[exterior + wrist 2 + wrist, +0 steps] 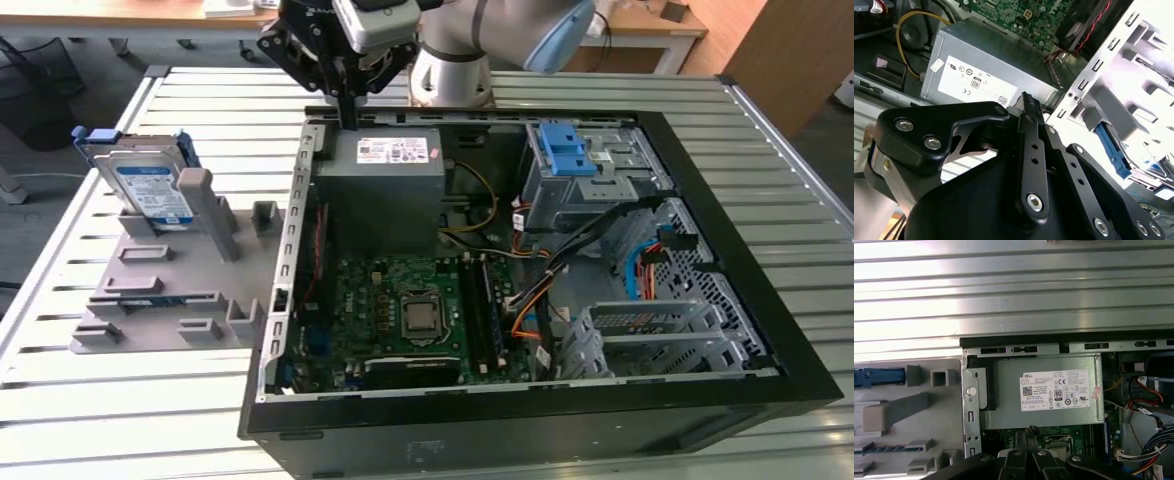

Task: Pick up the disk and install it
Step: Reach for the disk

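Pickup not begun. The disk [144,188] stands upright in the grey holder [160,300] at the bench [107,420] edge on the exterior view's left. The gripper [350,118] hangs over the power supply [387,170], jaws pressed together, empty.

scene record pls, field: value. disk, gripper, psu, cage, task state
disk: upright in the grey holder, outside the case, at the exterior view's left
gripper: shut, empty, above the power supply, apart from the disk
power supply: inside the case, white sticker up
drive cage: inside the case, at the exterior view's right of the power supply, one blue latch
task state: disk not yet picked up
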### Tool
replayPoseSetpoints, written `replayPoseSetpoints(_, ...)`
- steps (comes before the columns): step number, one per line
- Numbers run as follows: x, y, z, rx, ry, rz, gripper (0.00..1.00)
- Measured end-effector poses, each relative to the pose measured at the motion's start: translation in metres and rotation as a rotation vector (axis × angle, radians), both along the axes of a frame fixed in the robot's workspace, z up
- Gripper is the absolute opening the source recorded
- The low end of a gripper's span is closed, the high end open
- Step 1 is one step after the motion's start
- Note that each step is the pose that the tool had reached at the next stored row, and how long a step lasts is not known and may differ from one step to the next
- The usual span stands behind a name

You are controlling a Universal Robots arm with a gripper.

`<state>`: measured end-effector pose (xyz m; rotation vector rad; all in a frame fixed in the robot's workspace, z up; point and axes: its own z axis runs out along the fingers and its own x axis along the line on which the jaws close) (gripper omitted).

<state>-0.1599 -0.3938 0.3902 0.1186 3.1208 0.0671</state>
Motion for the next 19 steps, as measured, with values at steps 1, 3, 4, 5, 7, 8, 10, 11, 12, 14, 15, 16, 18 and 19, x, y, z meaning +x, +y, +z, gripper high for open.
replayPoseSetpoints(1,-0.001,0.0000,0.0000,0.0001,-0.0001,0.000,0.11)
replayPoseSetpoints(3,-0.005,0.0002,0.0000,0.0001,-0.0001,0.000,0.11)
replayPoseSetpoints(4,-0.007,0.0003,-0.0001,0.0001,-0.0002,0.000,0.11)
replayPoseSetpoints(5,-0.008,0.0003,-0.0001,0.0001,-0.0001,0.000,0.11)
replayPoseSetpoints(7,-0.011,0.0007,0.0000,0.0001,-0.0001,0.000,0.11)
replayPoseSetpoints(8,-0.013,0.0011,-0.0001,0.0002,-0.0002,0.000,0.11)
replayPoseSetpoints(10,-0.015,0.0015,-0.0001,0.0001,-0.0001,0.000,0.11)
replayPoseSetpoints(11,-0.016,0.0016,-0.0001,0.0002,-0.0002,0.000,0.11)
replayPoseSetpoints(12,-0.016,0.0016,-0.0001,0.0002,-0.0002,0.000,0.11)
replayPoseSetpoints(14,-0.016,0.0016,-0.0001,0.0001,-0.0001,0.000,0.11)
replayPoseSetpoints(15,-0.016,0.0015,-0.0001,0.0001,-0.0001,0.000,0.11)
replayPoseSetpoints(16,-0.016,0.0016,-0.0001,0.0002,-0.0001,0.000,0.11)
replayPoseSetpoints(18,-0.016,0.0016,-0.0001,0.0002,-0.0001,0.000,0.11)
replayPoseSetpoints(19,-0.017,0.0015,-0.0001,0.0002,-0.0001,0.000,0.11)
